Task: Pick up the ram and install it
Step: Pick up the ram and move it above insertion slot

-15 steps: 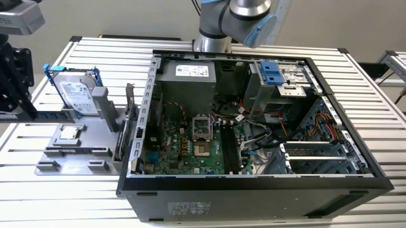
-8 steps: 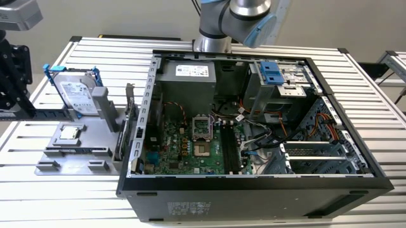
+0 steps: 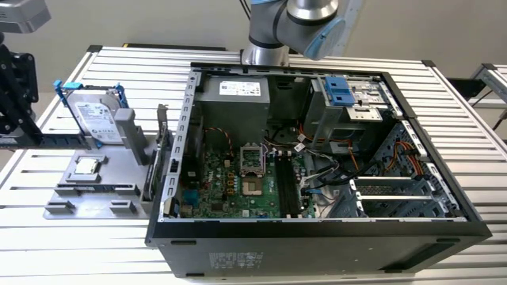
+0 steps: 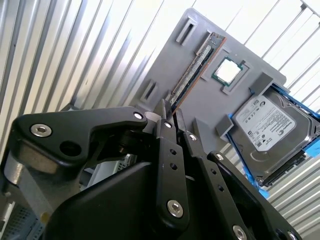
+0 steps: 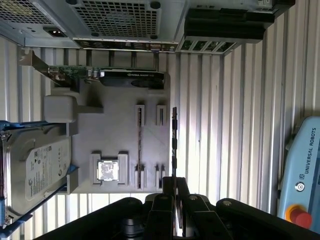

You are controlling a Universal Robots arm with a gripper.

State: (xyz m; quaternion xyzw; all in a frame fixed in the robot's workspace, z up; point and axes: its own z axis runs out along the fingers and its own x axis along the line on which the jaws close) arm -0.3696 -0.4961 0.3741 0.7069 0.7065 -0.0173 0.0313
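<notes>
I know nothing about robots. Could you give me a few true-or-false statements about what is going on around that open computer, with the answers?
1. The black gripper is shut on the slim, dark ram stick. True.
2. The ram already sits in the motherboard's long black slots. False: the slots are empty, and the ram is in the gripper, by the grey plastic tray.
3. The small square silver processor chip lies on the grey tray. True.
4. The big silver hard drive with blue brackets is inside the open black computer case. False: it rests on the tray, outside the case.
</notes>
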